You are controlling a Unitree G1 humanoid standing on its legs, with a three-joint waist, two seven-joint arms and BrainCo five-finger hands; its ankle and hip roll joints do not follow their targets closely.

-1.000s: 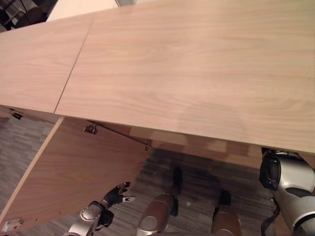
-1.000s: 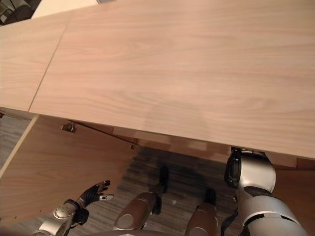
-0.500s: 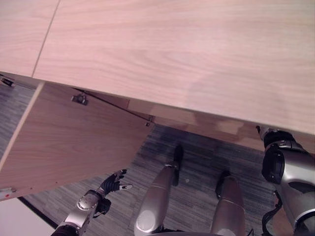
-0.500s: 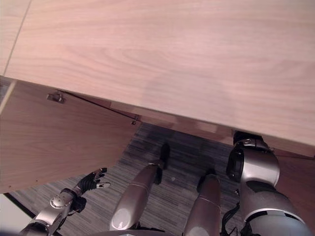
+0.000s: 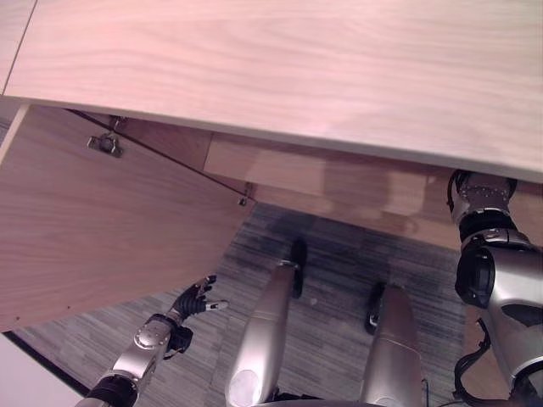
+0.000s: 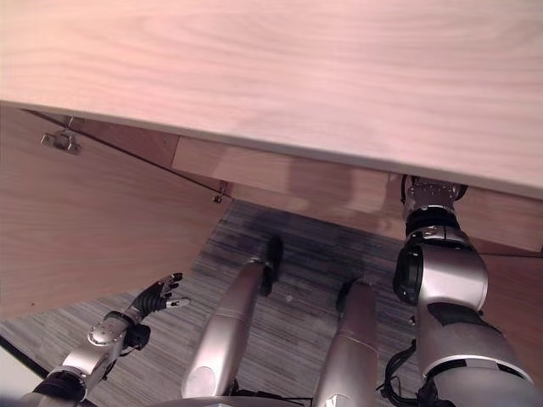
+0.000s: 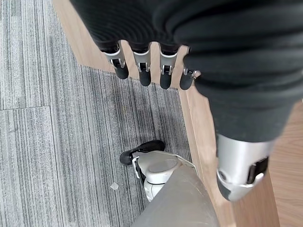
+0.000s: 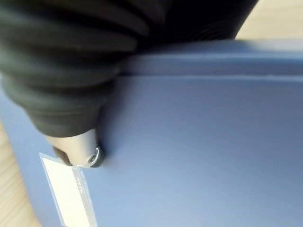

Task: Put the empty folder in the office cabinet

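— Starting nearest, what is the left robot hand [image 5: 193, 299] doing?

— It hangs low over the grey carpet floor [image 7: 57, 142], fingers [image 7: 142, 71] straight and spread, holding nothing. Its wrist view shows those fingers pointing toward the lower edge of the wooden cabinet door [image 5: 93, 229].

— And the door itself?

— Swung wide open to the robot's left, with a metal hinge [image 5: 102, 144] on its inner face near the top.

— Where is the folder [image 8: 199, 151]?

— In the right wrist view: a blue folder with a pale label [image 8: 66, 189] at one corner, pressed right against the right robot hand [image 8: 78, 151]. The thumb lies on its cover beside the label. The other fingers are hidden, so I cannot tell whether that hand is closed on it.

— Anything farther out?

— The right arm reaches up under the front edge of the pale wood counter [image 5: 280, 68], which spans the top of both eye views. Beneath it the cabinet [image 6: 280, 182] interior shows as a light wooden panel.
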